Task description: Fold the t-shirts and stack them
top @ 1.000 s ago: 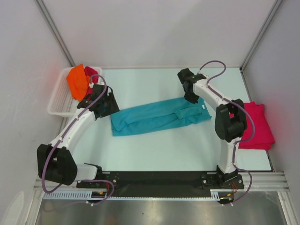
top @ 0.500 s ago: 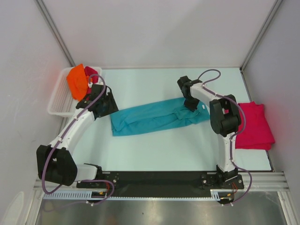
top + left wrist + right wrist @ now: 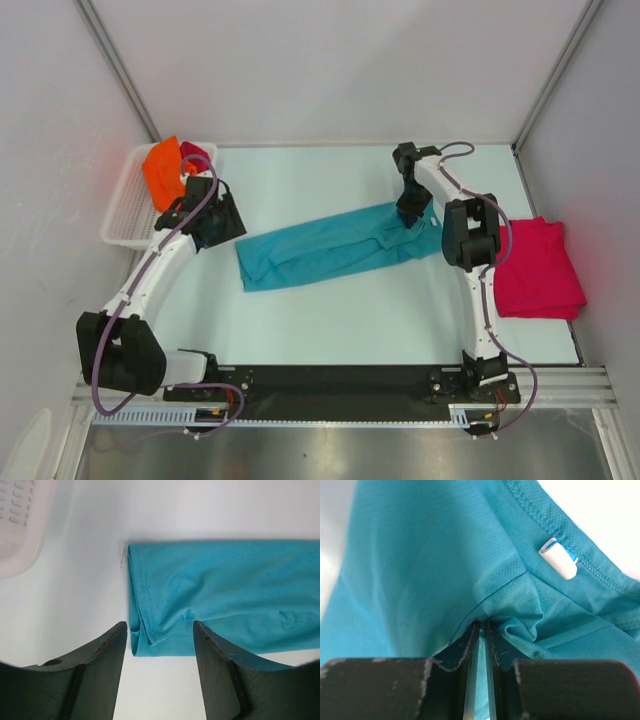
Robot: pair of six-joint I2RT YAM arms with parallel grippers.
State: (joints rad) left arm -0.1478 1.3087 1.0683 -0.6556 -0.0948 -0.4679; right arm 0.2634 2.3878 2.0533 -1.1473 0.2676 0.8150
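The teal t-shirt lies folded into a long strip across the middle of the table. My right gripper is shut on a pinch of its cloth at the collar end, close to the white neck label. My left gripper hovers open just left of the strip's hem end, nothing between its fingers. An orange t-shirt and a crimson-pink one sit in the basket. Another crimson-pink t-shirt lies folded at the right edge.
A white slatted basket stands at the table's left edge, its corner visible in the left wrist view. Grey walls close in on both sides and behind. A black rail runs along the near edge.
My right gripper has come down to the table at the teal shirt's collar end. The left gripper has shifted slightly back and left.
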